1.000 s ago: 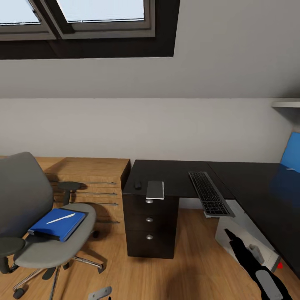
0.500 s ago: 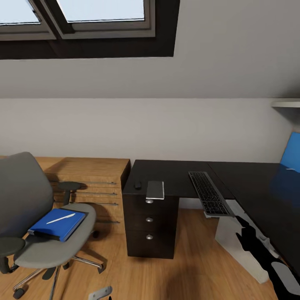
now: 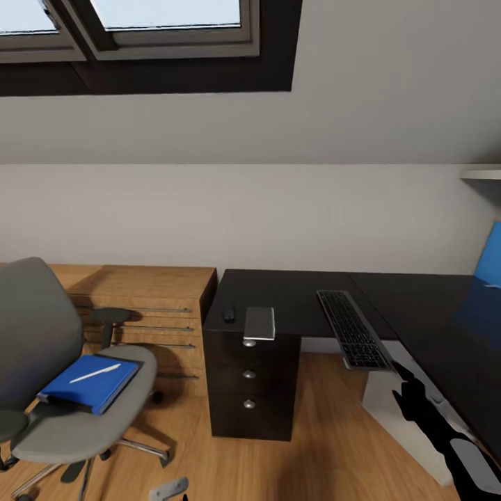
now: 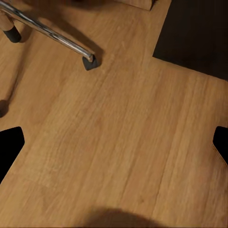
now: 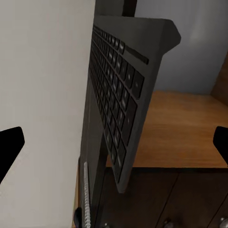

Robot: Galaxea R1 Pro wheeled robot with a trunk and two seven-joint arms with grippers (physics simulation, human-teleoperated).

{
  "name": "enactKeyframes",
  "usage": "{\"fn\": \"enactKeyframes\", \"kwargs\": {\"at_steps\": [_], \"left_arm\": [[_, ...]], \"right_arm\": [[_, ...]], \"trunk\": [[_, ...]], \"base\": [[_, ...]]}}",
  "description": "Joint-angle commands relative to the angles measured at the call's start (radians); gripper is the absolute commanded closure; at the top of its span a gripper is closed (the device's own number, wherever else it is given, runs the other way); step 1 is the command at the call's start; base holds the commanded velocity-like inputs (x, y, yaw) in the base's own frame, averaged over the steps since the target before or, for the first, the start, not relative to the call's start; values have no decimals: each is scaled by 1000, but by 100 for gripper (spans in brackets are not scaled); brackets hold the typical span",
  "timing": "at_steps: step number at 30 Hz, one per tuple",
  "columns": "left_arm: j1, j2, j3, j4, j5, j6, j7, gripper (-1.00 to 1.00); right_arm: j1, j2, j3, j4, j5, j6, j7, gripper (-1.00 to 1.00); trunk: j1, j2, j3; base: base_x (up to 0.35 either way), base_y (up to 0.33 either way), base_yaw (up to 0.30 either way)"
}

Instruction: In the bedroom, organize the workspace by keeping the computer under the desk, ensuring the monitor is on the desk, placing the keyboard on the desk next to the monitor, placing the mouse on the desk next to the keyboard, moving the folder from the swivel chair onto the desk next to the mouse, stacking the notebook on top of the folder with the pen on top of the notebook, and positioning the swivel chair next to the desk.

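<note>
My right fingers [image 5: 114,142] sit wide apart, black tips at both edges of the right wrist view, nothing between them, aimed at the keyboard [image 5: 116,95] overhanging the pale computer [image 5: 42,95] side. Left fingers [image 4: 114,142] also spread apart, empty, over bare wood floor [image 4: 118,142], a chrome leg of the swivel chair [image 4: 47,33] near.

In the head view, my right arm [image 3: 445,435] is low at right, just below the keyboard [image 3: 351,328], which lies on the tabletop [image 3: 299,296] with its near end sticking out past the edge. Computer [image 3: 390,396] stands under the tabletop, partly hidden by the arm. Mouse [image 3: 229,314] on the tabletop's left part, notebook [image 3: 259,323] just beside it, hanging slightly over the front edge above the drawers [image 3: 249,376]. Swivel chair [image 3: 62,376] at left, apart from the tabletop, in front of a light wooden cabinet [image 3: 153,306]. Folder [image 3: 87,381] on its seat, pen [image 3: 94,373] on top of the folder. Blue panel [image 3: 490,261] at far right edge.
</note>
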Motion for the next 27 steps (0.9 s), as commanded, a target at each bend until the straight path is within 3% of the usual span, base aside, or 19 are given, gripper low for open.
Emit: {"fn": "enactKeyframes", "kwargs": {"at_steps": [1,5,8,12,20,27], "left_arm": [[-1,2,-9,-1,11,-10,6,-100],[-1,3,-3,-7,11,-19,6,-100],[-1,3,2,-69,14,-19,9,-100],[-1,3,2,-108,17,-17,11,-100],[-1,7,2,-118,17,-18,12,-100],[-1,29,0,-119,17,-18,10,-100]], "right_arm": [[-1,0,-3,2,-6,8,0,-100],[-1,0,-2,23,-6,8,-2,-100],[-1,0,-1,32,-6,8,-2,-100],[-1,0,-1,35,-5,8,-1,-100],[-1,2,0,36,-4,8,-1,-100],[-1,2,0,36,-3,8,-1,-100]], "trunk": [[0,-1,-1],[0,-1,-1],[0,-1,-1],[16,-29,-14],[27,-50,-23],[27,-50,-23]], "base": [[254,0,0],[133,0,0],[24,0,0],[7,0,0],[3,0,0],[164,0,0]]}}
